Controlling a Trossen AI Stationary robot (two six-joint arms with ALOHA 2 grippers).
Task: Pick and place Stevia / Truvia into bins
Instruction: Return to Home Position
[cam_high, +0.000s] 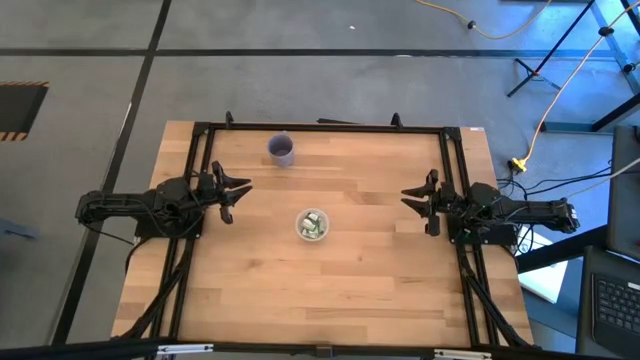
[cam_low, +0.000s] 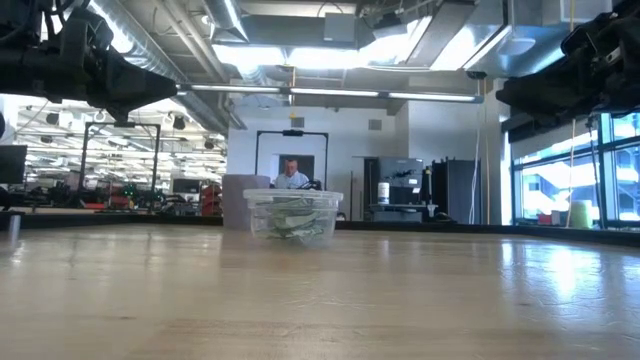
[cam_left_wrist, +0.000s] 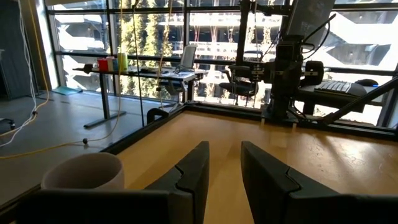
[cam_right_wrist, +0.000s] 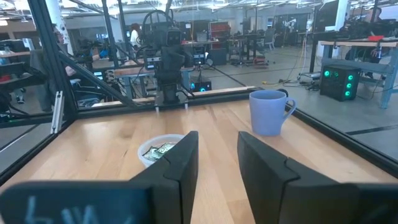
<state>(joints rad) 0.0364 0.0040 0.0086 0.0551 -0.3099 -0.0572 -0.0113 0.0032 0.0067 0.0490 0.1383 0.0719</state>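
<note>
High view: Stevia sachets (cam_high: 314, 227) piled inside clear cup (cam_high: 300, 218) at middle of surface (cam_high: 350, 290), none loose elsewhere. Left hand (cam_high: 238, 200) and right hand (cam_high: 412, 208) empty, fingers slightly parted, at opposite edges. Sorting seemingly done.

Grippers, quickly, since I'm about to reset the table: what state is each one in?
Left gripper: open, holding nothing.
Right gripper: open, holding nothing.

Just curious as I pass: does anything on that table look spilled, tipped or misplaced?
Nothing stands out. The clear cup stands upright mid-table, green-and-white sachets inside, none loose. The purple mug is upright too. The left gripper and right gripper hang open at the sides.
</note>
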